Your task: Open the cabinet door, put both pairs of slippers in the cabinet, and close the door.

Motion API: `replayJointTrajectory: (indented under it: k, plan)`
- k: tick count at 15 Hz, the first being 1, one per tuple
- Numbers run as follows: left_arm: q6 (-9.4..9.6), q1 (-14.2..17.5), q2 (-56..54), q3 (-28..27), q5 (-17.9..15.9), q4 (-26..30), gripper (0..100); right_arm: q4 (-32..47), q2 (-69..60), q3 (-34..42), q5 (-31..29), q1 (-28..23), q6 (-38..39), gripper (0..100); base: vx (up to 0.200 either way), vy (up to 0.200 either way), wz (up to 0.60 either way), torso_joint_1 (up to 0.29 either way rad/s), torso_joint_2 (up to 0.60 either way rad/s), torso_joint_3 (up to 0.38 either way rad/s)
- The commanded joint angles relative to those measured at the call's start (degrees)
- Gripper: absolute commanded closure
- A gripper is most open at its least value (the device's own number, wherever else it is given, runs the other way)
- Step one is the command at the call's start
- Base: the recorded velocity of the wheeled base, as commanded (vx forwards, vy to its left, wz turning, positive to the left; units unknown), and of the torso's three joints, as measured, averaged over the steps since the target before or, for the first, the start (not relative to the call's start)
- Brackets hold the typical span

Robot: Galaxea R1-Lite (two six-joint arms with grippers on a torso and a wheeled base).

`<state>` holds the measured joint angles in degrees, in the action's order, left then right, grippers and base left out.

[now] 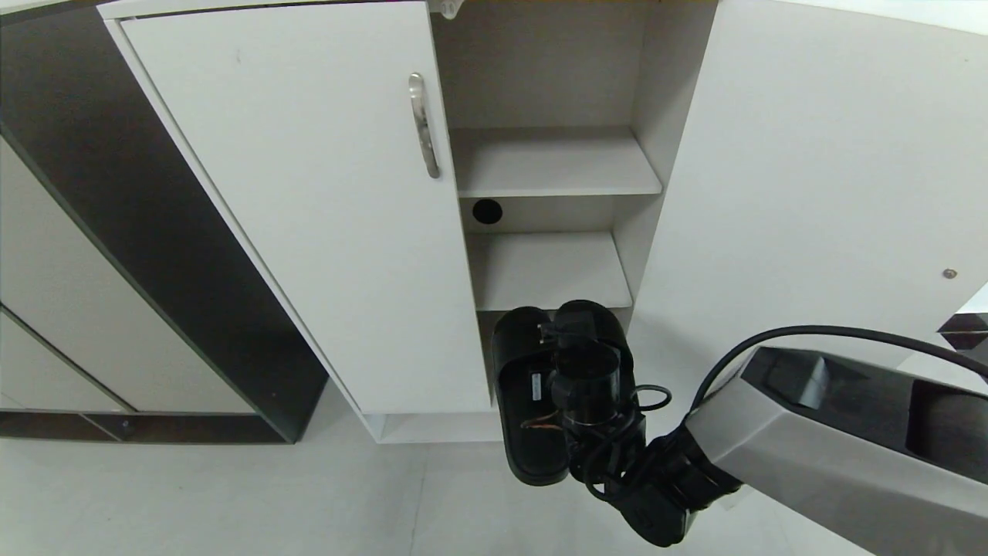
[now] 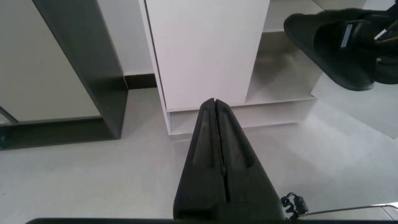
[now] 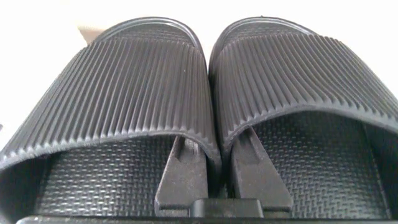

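The right arm [image 1: 810,448] comes in from the near right and slants to the left and far, with the wrist bent toward the cabinet [image 1: 548,162]. Its gripper [image 3: 217,177] holds one pair of black slippers [image 1: 532,401] side by side: one finger goes under the strap of each slipper, and the fingers [image 3: 180,180] are clamped on the two inner walls where they meet. The slippers hang above the floor [image 1: 231,494], toes toward the cabinet, just before its lowest opening. The right door [image 1: 810,177] stands open and the left door [image 1: 309,201] is closed. The left gripper [image 2: 214,143] is well above the floor, back from the cabinet, pointing at it, its fingers pressed together with nothing between them.
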<state>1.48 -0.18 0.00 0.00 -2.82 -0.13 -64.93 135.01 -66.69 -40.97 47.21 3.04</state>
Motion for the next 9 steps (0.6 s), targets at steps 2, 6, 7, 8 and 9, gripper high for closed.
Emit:
replayJointTrajectory:
  k: [2,6,7,8,9]
  plan:
    - [0.02,0.0,0.1,0.0,0.0,0.0,100,-1.6,2.8,0.7,0.1,0.0,-1.2,100,0.000,0.000,0.00,0.000,0.00,0.000]
    - [0.11,0.0,0.1,0.0,-0.1,0.0,100,-1.5,3.9,0.6,0.1,-0.7,-1.2,100,0.000,0.000,0.00,0.000,0.00,0.000]
    - [0.02,0.0,0.1,0.0,-0.1,0.0,100,-1.5,3.9,0.5,0.1,-0.7,-1.2,100,0.000,0.000,0.00,0.000,0.00,0.000]
    - [0.11,0.0,0.1,0.0,-0.1,0.0,100,-1.5,3.9,0.3,0.1,-0.7,-1.2,100,0.200,0.000,0.00,0.002,0.00,0.002]
    - [0.11,0.0,0.1,0.0,-0.1,0.0,100,-1.5,3.9,0.1,0.1,-0.6,-1.2,100,0.200,0.000,0.00,0.002,0.00,-0.002]
